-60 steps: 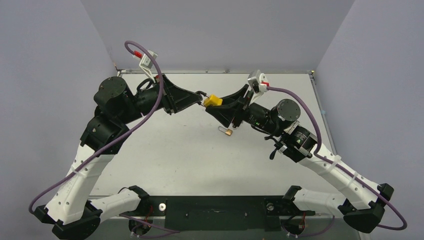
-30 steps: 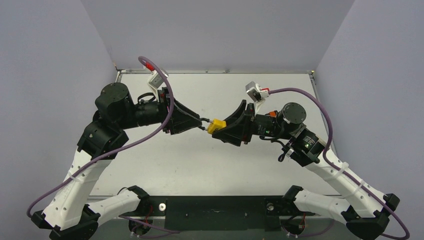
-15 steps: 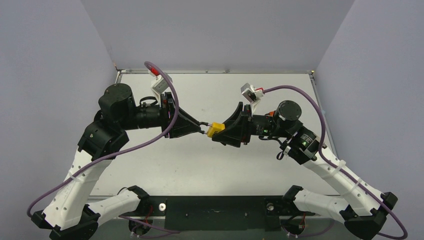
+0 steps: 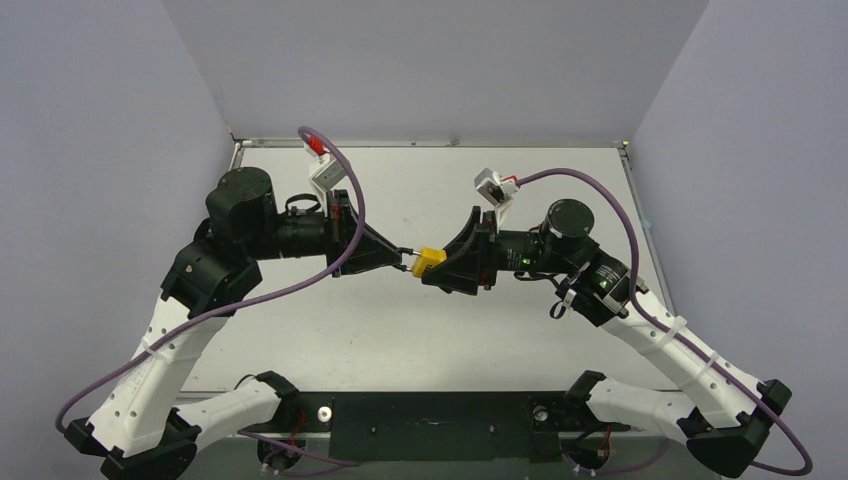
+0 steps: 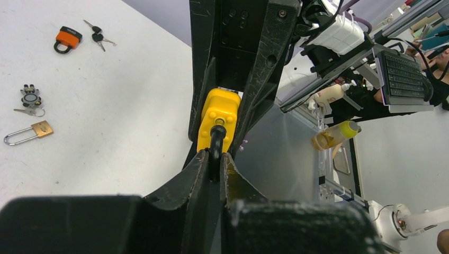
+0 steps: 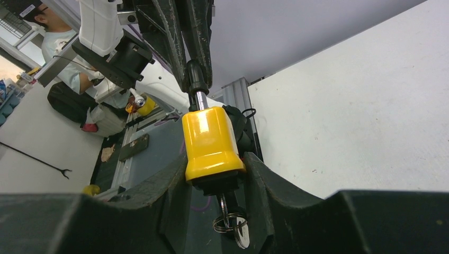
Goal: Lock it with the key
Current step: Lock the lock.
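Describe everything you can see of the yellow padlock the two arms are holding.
The yellow padlock is held in mid-air. Its body looks like glossy yellow plastic, blocky with rounded corners, over a black base. The right fingers clamp the body from both sides. Its shackle, metal with a black sleeve, is pinched by the shut left fingers. A key on a ring sits in its underside.

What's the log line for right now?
left claw: shut on shackle | right claw: gripping yellow padlock body | key: seated in padlock base | padlock: mid-air between claws
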Controlling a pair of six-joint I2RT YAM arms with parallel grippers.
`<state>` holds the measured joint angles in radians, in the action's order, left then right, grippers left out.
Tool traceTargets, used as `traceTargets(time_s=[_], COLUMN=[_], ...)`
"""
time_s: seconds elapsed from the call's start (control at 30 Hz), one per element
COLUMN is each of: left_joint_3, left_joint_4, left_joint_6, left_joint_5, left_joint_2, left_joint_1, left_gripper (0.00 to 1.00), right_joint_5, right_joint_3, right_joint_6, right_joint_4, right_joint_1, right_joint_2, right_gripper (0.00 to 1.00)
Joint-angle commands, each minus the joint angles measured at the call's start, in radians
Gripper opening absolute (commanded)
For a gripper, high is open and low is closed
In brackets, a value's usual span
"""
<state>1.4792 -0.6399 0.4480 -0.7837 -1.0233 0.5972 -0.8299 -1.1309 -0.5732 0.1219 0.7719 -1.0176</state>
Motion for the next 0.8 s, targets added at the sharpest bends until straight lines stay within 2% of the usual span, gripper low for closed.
traceTargets(time_s=[0.0, 0.3, 0.43, 0.53, 0.77], left_joint_3=[-0.009, -0.032, -0.041, -0.048, -0.056], left_joint_4=[0.002, 0.006, 0.026, 0.029, 0.047], left_joint_6=[-0.031, -0.060, -0.044, -0.046, -0.029], left_joint_5=[-0.019, 0.008, 0.033, 0.074, 0.130], left_joint_2=[0.002, 0.019, 0.014, 0.007, -0.014], left_joint_1=[0.005, 0.043, 0.079, 0.122, 0.191], left_gripper=[0.00, 0.00, 0.00, 0.00, 0.00], right_joint_5=[-0.026, -0.080, -0.049, -0.041, 0.034], right_joint_3=[-0.050, -0.033, -0.042, -0.036, -0.064], right_joint_6=[-0.039, -0.202, -0.183, -0.215, -0.147], right_joint_4=[-0.106, -0.314, -0.286, -0.336, -0.243], right_joint_1=[-0.008, -0.007, -0.007, -0.005, -0.005], right_joint_2=[0.004, -0.024, -0.030, -0.034, -0.036], right_gripper=[0.00, 0.00, 0.00, 0.00, 0.00])
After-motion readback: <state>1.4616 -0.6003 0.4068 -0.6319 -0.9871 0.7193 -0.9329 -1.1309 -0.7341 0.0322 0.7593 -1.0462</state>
